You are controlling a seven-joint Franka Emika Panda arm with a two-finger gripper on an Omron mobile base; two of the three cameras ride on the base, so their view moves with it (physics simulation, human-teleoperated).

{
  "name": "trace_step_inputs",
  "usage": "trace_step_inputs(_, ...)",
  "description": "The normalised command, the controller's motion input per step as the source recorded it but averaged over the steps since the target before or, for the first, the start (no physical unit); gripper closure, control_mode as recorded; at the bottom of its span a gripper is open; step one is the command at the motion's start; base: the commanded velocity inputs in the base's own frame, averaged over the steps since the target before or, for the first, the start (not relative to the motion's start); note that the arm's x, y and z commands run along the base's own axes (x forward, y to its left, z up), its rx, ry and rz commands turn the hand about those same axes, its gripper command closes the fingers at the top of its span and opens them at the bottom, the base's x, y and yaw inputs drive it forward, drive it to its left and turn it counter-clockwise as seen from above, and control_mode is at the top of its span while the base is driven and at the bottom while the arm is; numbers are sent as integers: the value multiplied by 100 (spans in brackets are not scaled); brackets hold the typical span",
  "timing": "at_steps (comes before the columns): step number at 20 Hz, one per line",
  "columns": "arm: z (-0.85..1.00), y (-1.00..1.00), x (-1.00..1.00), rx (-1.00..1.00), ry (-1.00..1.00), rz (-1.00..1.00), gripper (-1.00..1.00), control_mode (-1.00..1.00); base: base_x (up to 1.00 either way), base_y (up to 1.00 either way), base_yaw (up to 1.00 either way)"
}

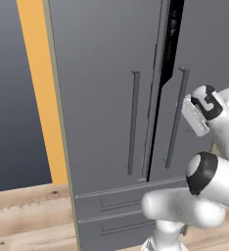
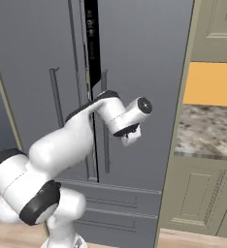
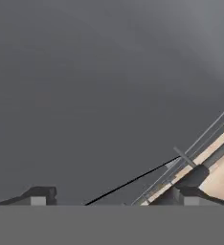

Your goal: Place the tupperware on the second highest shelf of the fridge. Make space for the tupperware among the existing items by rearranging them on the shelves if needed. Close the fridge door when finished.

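The tall dark grey fridge fills the view in front of me. Its right fridge door stands slightly ajar, with a narrow dark gap beside the left door. My gripper hovers close to the right door's face, near its long bar handle. In the hand view my gripper is open, its fingertips far apart and nothing between them, facing the door panel. The tupperware, the second highest shelf and the existing items are hidden behind the doors.
Two low drawers sit under the doors. Beige cabinets and a marbled counter stand right of the fridge, below an orange wall. Wooden floor lies at the left, by a dark grey panel.
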Motion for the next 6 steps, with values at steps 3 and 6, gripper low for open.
trace_step_inputs(3,-35,-9,100,0,-18,-39,-100,-100,0,0,0)
trace_step_inputs(6,-100,20,58,0,-54,-58,-100,-100,0,0,0)
